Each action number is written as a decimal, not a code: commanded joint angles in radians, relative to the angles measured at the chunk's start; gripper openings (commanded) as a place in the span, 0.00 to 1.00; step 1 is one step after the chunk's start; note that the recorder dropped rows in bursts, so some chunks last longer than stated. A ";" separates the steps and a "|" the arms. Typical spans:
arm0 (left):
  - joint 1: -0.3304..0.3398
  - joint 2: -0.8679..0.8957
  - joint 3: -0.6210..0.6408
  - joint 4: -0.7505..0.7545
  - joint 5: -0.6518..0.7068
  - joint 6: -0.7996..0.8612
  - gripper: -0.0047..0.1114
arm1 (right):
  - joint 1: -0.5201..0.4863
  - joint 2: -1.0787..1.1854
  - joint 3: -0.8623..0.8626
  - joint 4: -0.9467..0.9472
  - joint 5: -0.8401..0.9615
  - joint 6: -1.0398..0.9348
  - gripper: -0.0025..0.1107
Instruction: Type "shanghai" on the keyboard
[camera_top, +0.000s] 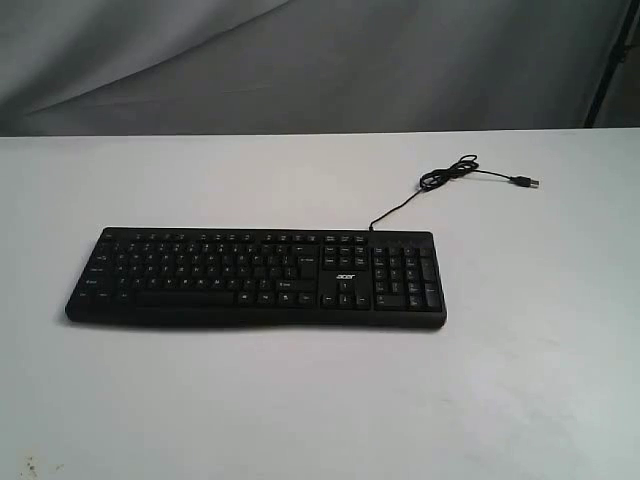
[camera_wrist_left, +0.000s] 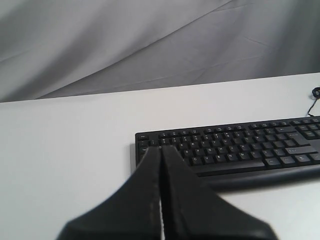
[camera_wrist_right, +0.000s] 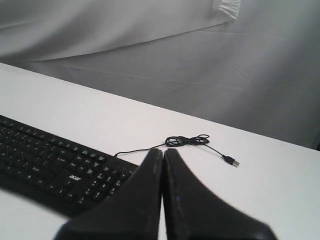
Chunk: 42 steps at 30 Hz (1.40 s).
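Exterior view showed the keyboard (camera_top: 255, 275) lying flat on the white desk (camera_top: 300, 420), its long side running across the picture, with the letter keys toward the left and the number pad toward the right. That layout suited a two-armed rig, since each arm had its own half within reach. The thin cable (camera_top: 395, 208) ran from the back edge to a loose coil and ended in a USB plug (camera_top: 525, 182) that lay bare on the desk, connected to nothing. Behind the keyboard, it was clear of any approach from the space-bar side. Neither arm appeared in this view, so both were judged to be held back from the keys.

In the left wrist view the left fingers (camera_wrist_left: 145, 200) were pressed together with only a hairline seam between them. They held nothing, and their tip was aimed at the keyboard's left end. In the right wrist view the right fingers (camera_wrist_right: 142, 200) were likewise closed and empty, pointing past the number-pad end toward the coil. Closed fingers made sense here: together they formed one narrow point, better for striking a single key than a spread pair that might catch its neighbours. Typing was judged not yet begun, with "s" on the left half as the first target.
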<state>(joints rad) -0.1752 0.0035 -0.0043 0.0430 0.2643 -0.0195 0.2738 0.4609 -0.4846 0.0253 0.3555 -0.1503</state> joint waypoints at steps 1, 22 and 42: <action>-0.004 -0.003 0.004 0.001 -0.005 -0.003 0.04 | 0.051 0.223 -0.053 -0.025 -0.155 0.100 0.02; -0.004 -0.003 0.004 0.001 -0.005 -0.003 0.04 | 0.613 1.418 -0.902 -0.111 -0.053 0.125 0.02; -0.004 -0.003 0.004 0.001 -0.005 -0.003 0.04 | 0.603 1.955 -1.489 0.168 -0.026 -0.245 0.02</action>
<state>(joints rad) -0.1752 0.0035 -0.0043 0.0430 0.2643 -0.0195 0.8839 2.4020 -1.9465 0.1638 0.3479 -0.3868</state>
